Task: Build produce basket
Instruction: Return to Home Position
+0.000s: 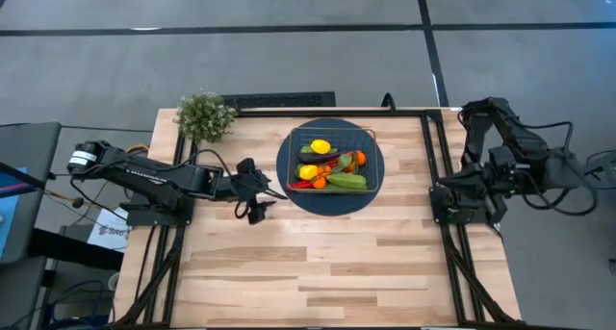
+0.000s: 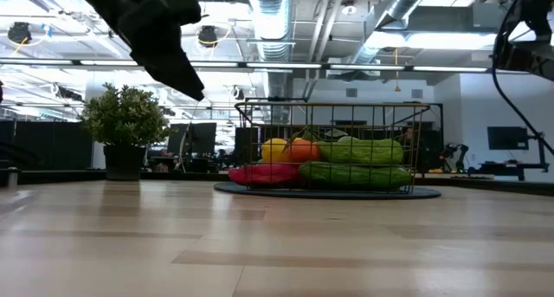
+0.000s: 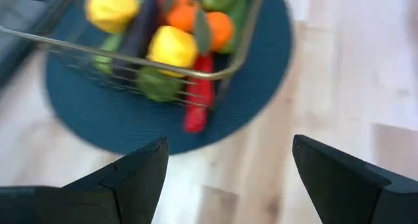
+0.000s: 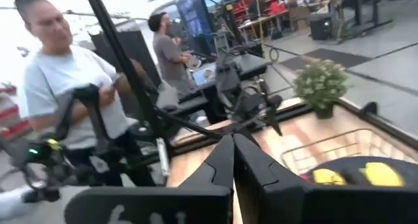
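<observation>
The wire basket [image 1: 333,138] stands on a round dark blue mat [image 1: 332,203] at the table's far middle. The produce lies inside it: yellow lemons [image 1: 320,146], oranges [image 1: 359,158], green cucumbers [image 2: 359,174] and a red pepper [image 3: 199,96]. My left gripper [image 1: 258,193] hovers open above the table just left of the mat, slanting down toward the basket [image 3: 130,54], with nothing between its fingers [image 3: 140,175]. My right arm [image 1: 486,166] is folded up at the table's right edge. Its gripper [image 4: 233,142] is shut and empty, raised and pointing level across the table.
A small potted leafy plant [image 1: 204,115] stands at the far left corner of the table. A dark frame [image 1: 433,157] runs along the table's sides. Bare wood fills the near half [image 1: 318,263]. People [image 4: 65,87] stand beyond the table's left side.
</observation>
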Robot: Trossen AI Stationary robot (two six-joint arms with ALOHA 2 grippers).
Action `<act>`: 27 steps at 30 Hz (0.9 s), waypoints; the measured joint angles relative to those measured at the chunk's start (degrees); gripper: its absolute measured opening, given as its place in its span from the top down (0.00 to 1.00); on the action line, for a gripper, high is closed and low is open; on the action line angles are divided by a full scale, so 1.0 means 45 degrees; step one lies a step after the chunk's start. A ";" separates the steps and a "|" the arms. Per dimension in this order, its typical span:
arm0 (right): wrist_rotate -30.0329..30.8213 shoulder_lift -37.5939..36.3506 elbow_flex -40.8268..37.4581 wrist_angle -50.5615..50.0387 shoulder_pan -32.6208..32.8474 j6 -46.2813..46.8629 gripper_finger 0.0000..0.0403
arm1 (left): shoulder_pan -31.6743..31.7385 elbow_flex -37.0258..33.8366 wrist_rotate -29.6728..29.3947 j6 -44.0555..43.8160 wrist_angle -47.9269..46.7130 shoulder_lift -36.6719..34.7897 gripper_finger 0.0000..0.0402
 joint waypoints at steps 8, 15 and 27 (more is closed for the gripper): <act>-0.3129 0.0235 0.0000 0.1111 -0.0065 -0.0046 0.93 | -0.0015 0.0014 0.3917 0.0830 0.0100 -0.0010 0.22; -0.6841 0.0103 -0.0830 0.1041 -0.1214 -0.0350 0.91 | -0.0010 0.0014 0.3915 0.1452 0.0448 -0.0347 0.22; -1.2735 -0.1121 -0.5998 0.7395 -0.5819 -0.3402 0.87 | -0.0010 0.0014 0.3612 0.2111 0.0776 -0.0860 0.22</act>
